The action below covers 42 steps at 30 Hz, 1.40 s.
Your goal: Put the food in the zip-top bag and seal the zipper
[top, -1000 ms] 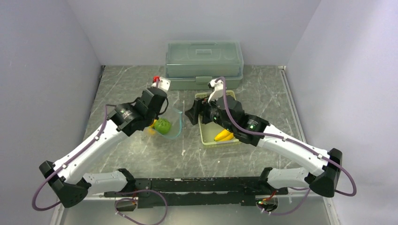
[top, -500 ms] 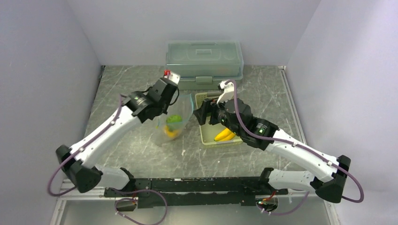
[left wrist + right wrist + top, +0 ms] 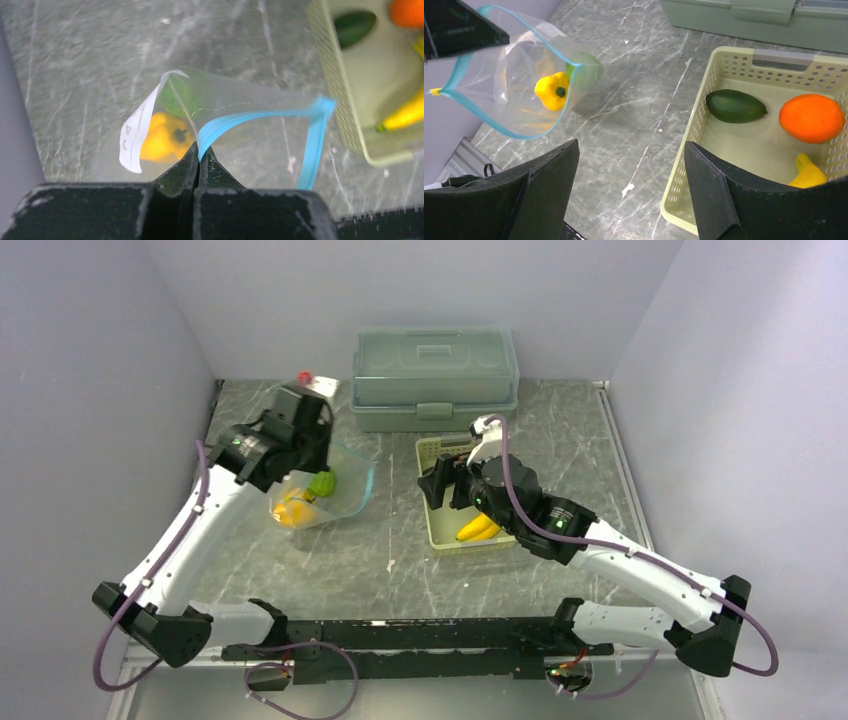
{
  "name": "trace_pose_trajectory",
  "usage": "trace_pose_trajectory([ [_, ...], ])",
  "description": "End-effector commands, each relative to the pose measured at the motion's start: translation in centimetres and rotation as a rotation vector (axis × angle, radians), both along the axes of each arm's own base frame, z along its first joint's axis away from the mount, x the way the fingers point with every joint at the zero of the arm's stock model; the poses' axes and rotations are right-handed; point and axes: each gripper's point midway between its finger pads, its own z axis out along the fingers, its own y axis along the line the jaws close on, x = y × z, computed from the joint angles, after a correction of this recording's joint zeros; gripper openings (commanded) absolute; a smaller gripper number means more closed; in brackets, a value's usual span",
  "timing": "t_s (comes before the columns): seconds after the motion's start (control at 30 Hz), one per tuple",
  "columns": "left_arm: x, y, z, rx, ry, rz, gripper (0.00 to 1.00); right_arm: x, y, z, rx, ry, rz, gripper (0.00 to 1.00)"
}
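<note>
My left gripper [image 3: 300, 445] is shut on the teal-blue zipper [image 3: 250, 117] of the clear zip-top bag [image 3: 345, 490] and holds the bag up with its mouth open. In the left wrist view the jaws [image 3: 198, 150] pinch the strip. The yellow pepper [image 3: 162, 137] and the light green fruit [image 3: 177, 97] lie inside the bag. My right gripper [image 3: 440, 485] is open and empty [image 3: 630, 145], over the table between the bag [image 3: 509, 90] and the basket. The avocado [image 3: 735, 106], orange ball [image 3: 811, 118] and bananas [image 3: 808, 172] lie in the basket.
The pale green slotted basket [image 3: 704, 115] stands right of centre. The large translucent green lidded box [image 3: 435, 375] stands at the back, against the wall. Grey walls close in the table on the left, right and back.
My left arm has kept the bag left of the table's middle, with the pepper and green fruit in it. My right gripper has stayed open near the basket's left edge.
</note>
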Motion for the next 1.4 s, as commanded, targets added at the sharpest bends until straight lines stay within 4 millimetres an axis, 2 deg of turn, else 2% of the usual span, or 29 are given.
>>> trace_pose_trajectory([
  [0.0,-2.4,-3.8,0.9,0.067,-0.001,-0.097,0.0,0.2,0.1,1.0,0.025,-0.015,-0.013,0.81],
  [0.03,-1.9,-2.0,1.3,0.093,-0.026,-0.054,0.0,0.3,0.1,1.0,0.02,-0.012,-0.014,0.81],
  [0.07,-1.5,-1.4,2.2,0.024,-0.05,-0.069,0.0,0.3,0.1,1.1,0.02,-0.012,-0.013,0.81],
  [0.13,-1.4,-1.0,3.9,-0.079,-0.075,-0.084,0.0,0.1,0.1,1.1,0.026,-0.011,-0.009,0.81],
  [0.17,-1.9,-1.5,3.9,-0.099,-0.051,-0.113,0.0,0.1,0.1,1.1,0.028,-0.01,-0.008,0.81],
  [0.23,-2.8,-3.0,2.8,-0.119,0.024,-0.172,0.0,0.2,0.1,1.1,0.025,-0.009,-0.009,0.81],
  [0.47,-2.7,-2.7,0.4,-0.092,0.008,-0.139,0.0,0.6,0.1,0.7,-0.006,-0.012,-0.023,0.81],
  [0.77,-1.8,-2.6,0.7,-0.068,-0.02,-0.139,0.0,1.6,-1.7,-0.3,-0.113,-0.021,-0.108,0.81],
  [1.0,-0.9,-1.6,0.3,0.003,-0.031,-0.108,0.0,4.1,-2.9,-3.5,-0.242,0.067,-0.134,0.82],
  [1.1,-0.9,-1.7,-1.1,-0.002,-0.027,-0.113,0.0,5.1,-3.4,-4.9,-0.259,0.102,-0.142,0.83],
  [1.2,-1.1,-1.5,-2.9,0.015,0.002,-0.107,0.0,6.9,-4.7,-6.0,-0.248,0.14,-0.182,0.84],
  [1.37,-1.1,-2.5,-4.4,-0.022,-0.006,-0.145,0.0,9.5,-6.2,-8.4,-0.309,0.193,-0.243,0.91],
])
